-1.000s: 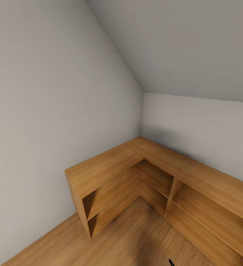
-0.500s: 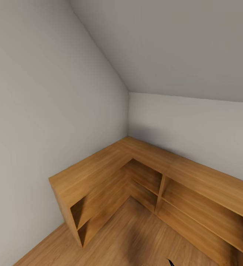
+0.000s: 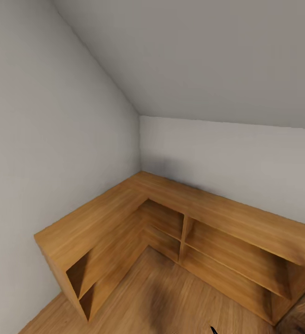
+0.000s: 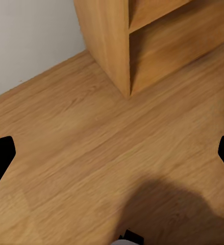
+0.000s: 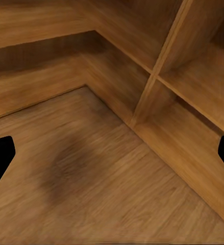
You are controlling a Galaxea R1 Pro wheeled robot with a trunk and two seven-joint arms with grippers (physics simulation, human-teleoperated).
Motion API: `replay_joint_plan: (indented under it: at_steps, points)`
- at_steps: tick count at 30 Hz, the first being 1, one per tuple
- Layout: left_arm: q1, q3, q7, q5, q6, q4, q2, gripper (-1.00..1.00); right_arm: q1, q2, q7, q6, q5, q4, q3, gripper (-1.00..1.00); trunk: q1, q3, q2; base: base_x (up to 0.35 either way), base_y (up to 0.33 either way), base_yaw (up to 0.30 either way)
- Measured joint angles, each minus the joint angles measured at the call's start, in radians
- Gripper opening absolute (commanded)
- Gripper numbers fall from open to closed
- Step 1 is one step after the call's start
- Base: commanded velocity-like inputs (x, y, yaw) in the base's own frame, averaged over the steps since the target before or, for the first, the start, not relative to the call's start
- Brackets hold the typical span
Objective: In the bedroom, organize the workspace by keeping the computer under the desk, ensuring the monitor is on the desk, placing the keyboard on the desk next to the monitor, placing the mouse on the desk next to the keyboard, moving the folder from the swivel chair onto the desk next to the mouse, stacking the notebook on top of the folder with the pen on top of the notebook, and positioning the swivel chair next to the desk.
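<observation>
Workspace corner | one L-shaped wood cabinet | left gripper spread | right gripper spread

A low L-shaped cabinet of light wood is standing in the room's corner, its two runs lying along the pale grey walls (open shelves facing inward) under a sloping ceiling. A wood-plank floor is spreading out in front of it. The left gripper is hanging over the floor near the cabinet's end panel, fingers wide apart. The right gripper is facing the shelves' inner corner, fingers likewise spread.
</observation>
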Motion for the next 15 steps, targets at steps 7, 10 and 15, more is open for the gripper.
replay_joint_plan:
  at_steps: [7,10,15]
  points:
    - [0.0,0.0,0.001,0.0,0.002,0.0,0.001,1.0,0.0,0.01,-0.001,0.003,-0.001,0.0,-0.001,1.0,0.0,0.0,0.0,0.123,0.04,-0.3]
    - [0.0,0.0,0.001,0.0,0.002,-0.001,0.001,1.0,0.0,0.015,-0.001,0.007,-0.002,0.0,-0.002,1.0,0.0,0.0,0.0,0.255,0.101,-0.3]
    - [0.0,0.0,0.002,0.0,0.002,-0.001,0.002,1.0,0.0,0.025,-0.003,0.015,-0.003,0.0,-0.012,1.0,-0.001,-0.003,0.0,0.299,0.122,-0.253]
